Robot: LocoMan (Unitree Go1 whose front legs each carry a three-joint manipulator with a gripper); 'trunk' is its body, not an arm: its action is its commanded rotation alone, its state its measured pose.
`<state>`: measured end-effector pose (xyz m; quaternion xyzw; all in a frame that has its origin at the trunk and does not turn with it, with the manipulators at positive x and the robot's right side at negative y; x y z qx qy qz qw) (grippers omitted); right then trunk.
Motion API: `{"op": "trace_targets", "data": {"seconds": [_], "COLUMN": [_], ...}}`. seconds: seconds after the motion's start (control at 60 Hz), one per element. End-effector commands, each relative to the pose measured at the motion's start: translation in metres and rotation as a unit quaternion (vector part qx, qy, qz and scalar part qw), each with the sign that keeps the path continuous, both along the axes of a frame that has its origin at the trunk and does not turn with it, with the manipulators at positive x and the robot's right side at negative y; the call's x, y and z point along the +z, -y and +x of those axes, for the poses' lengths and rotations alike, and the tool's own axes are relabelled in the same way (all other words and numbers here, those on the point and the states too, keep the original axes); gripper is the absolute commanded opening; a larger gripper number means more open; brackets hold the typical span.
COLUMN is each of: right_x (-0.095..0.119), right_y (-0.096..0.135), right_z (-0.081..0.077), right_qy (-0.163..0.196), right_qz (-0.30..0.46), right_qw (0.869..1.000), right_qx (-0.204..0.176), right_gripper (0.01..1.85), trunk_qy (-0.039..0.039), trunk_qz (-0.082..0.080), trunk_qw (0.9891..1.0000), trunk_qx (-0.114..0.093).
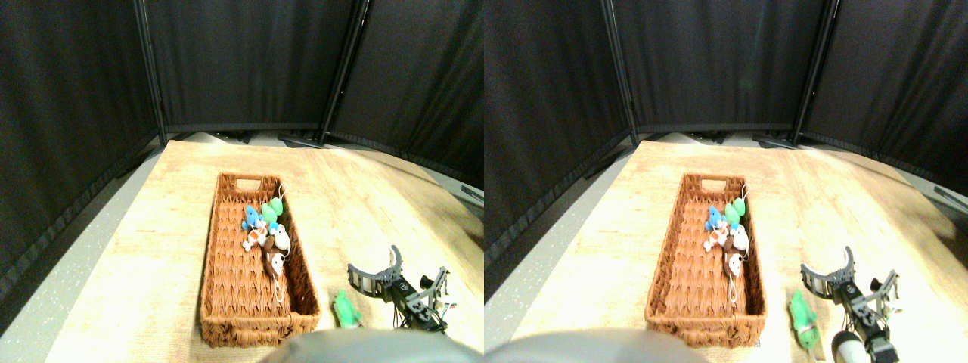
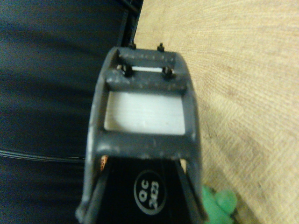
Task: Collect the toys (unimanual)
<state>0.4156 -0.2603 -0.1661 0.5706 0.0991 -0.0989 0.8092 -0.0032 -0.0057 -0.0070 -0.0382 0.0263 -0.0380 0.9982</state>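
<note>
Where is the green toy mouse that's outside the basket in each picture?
Stereo pair view: the green toy lies on the wooden table, low in the picture, between the wicker basket and the tool.
Wrist view: a green patch shows at the lower right corner, beside the dark jaw frame.
Shared landmark: the tool's dark jaw, right next to the toy in both.

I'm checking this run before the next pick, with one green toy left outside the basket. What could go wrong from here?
1. The green toy lies on the table near its front edge; a sloppy approach by the right gripper could nudge it off.
2. It lies close to the wicker basket, so the gripper may bump the wall.
3. The wrist view shows only a sliver of the toy beside the frame, so alignment may be off.
</note>
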Motion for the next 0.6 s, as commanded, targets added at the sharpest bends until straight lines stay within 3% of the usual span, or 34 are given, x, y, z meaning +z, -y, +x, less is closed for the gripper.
{"op": "trace_targets", "data": {"seconds": [0.017, 0.183, 0.6], "right_x": [0.009, 0.009, -0.042], "right_y": [-0.005, -0.009, -0.033], "right_z": [-0.006, -0.015, -0.038], "right_qy": [0.008, -0.004, -0.097], "right_qz": [0.002, 0.015, 0.084], "right_qw": [1.000, 1.000, 0.992], "right_qx": [-0.003, 0.001, -0.011], "right_gripper": [0.93, 1.00, 1.00], "trunk_qy": [-0.0034, -0.0030, -0.0080], "trunk_qz": [-0.013, -0.017, -0.028], "trunk_qw": [0.9999, 0.9998, 0.9996], "trunk_qx": [-0.005, -0.006, 0.005]}}
